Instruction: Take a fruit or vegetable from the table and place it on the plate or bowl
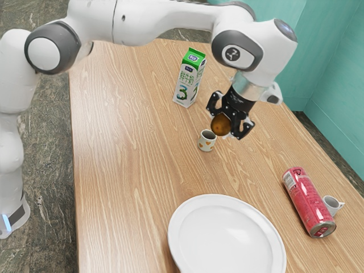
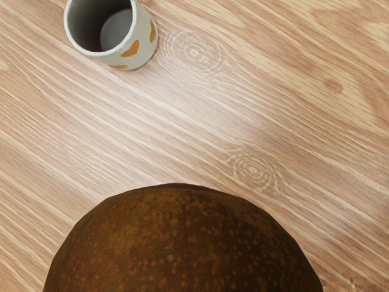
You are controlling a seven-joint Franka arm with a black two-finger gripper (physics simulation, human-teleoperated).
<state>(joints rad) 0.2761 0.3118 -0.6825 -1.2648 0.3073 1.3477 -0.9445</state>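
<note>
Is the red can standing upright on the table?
No, the red can lies on its side on the table.

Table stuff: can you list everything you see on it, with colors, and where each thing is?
fruit: 1, speckled brown, held in the gripper, beside the small cup
plate: 1, white, table's near edge
small cup: 1, cream with orange spots, upright, mid-table
milk carton: 1, white and green, upright, beyond the small cup
can: 1, red, lying on its side, exterior view's right
little jug: 1, white, beside the can
table: 1, light wood, under everything
arm: 1, white and grey, reaching from the exterior view's left
gripper: 1, black, shut on the fruit
</note>
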